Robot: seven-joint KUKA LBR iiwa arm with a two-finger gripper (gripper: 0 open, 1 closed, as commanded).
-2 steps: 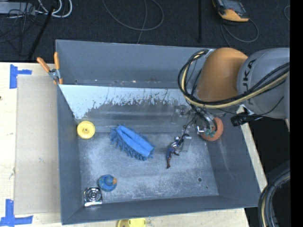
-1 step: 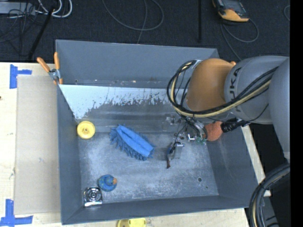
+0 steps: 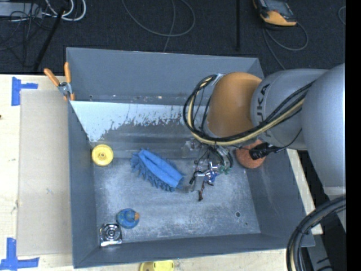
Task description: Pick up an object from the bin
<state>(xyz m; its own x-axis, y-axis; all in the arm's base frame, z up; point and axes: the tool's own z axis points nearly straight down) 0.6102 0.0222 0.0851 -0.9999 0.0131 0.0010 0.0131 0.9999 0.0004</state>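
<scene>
The thing nearest the gripper (image 3: 199,184) is a blue, soft-looking brush-like piece (image 3: 156,171) lying near the middle of the grey metal bin (image 3: 158,78). It is elongated, with ridges or bristles along its lower edge. Its long axis runs from upper left to lower right, and the right end points at the gripper, which hangs just beside that end. Whether the gripper is apart or together cannot be told. A round yellow disc (image 3: 102,155) lies to the left, and a small blue rounded toy (image 3: 128,218) and a shiny metal piece (image 3: 110,234) sit near the front left corner.
</scene>
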